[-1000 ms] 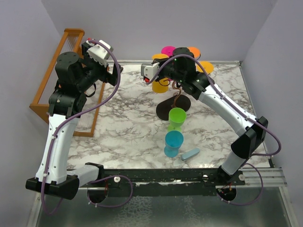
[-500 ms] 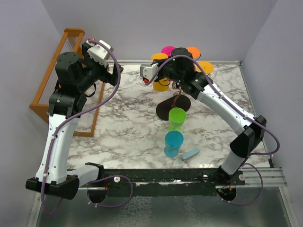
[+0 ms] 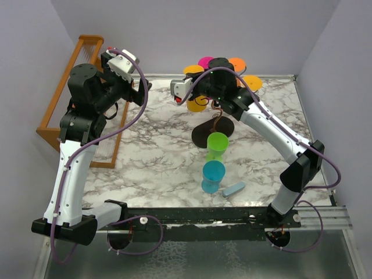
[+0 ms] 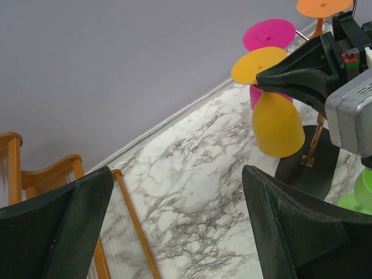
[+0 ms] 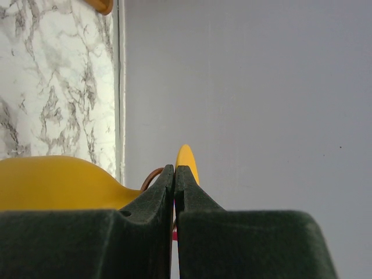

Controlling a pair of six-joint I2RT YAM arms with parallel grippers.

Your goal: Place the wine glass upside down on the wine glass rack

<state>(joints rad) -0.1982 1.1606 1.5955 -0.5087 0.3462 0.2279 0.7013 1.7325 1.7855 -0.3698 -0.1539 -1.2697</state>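
Note:
A yellow wine glass [image 4: 278, 125] hangs upside down on the wine glass rack [image 4: 314, 145], bowl down and foot [image 4: 258, 64] up; from above its bowl [image 3: 196, 106] shows beside the rack's dark oval base [image 3: 203, 135]. My right gripper [image 4: 260, 76] is shut, and its joined tips lie against the glass where the stem sits, between bowl and foot. In the right wrist view the gripper [image 5: 175, 170] has nothing between its pads; the yellow bowl [image 5: 58, 183] is on the left. My left gripper [image 4: 177, 226] hangs open over the marble, far left of the rack.
Pink [image 3: 206, 61] and orange [image 3: 238, 62] glasses hang on the same rack. A green glass [image 3: 218, 145], a blue glass [image 3: 213, 175] and a small pale blue piece [image 3: 234, 189] are on the table in front of it. A wooden stepped rack [image 3: 86, 45] lines the left edge.
The right gripper has closed the last small bit and shifted slightly left at the rack. The left arm has not moved.

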